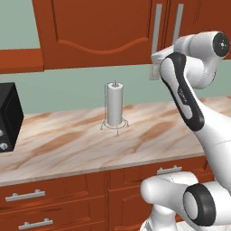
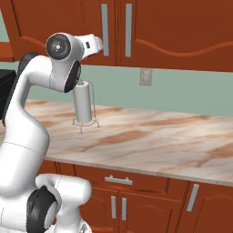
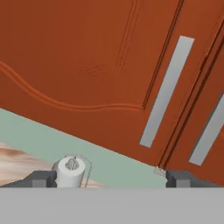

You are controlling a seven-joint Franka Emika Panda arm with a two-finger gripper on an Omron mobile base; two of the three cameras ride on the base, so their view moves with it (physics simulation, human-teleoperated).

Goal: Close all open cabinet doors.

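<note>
Two tall reddish-brown cabinet doors hang over the counter, and both look flush with the cabinet front. The left door [image 1: 99, 31] [image 2: 54, 18] [image 3: 83, 57] carries a grey bar handle [image 1: 156, 23] [image 2: 105, 29] [image 3: 166, 92] along its right edge. Its neighbour, the right door [image 1: 203, 16] [image 2: 182, 32] [image 3: 205, 78], has its handle [image 1: 177, 23] [image 2: 128, 29] [image 3: 211, 131] just beside it. My gripper [image 2: 100, 44] [image 3: 111, 179] is raised close in front of the left door's lower right corner, by the foot of its handle. It is open wide and nothing is between the fingertips [image 3: 41, 178].
A paper towel roll on a wire stand [image 1: 114, 107] [image 2: 83, 103] [image 3: 70, 171] sits on the marble counter [image 1: 67, 140] [image 2: 159, 141], below the hand. A black microwave [image 1: 9, 117] stands at the left. A wall outlet [image 2: 145, 76] is under the doors. Drawers [image 1: 25, 196] run below the counter.
</note>
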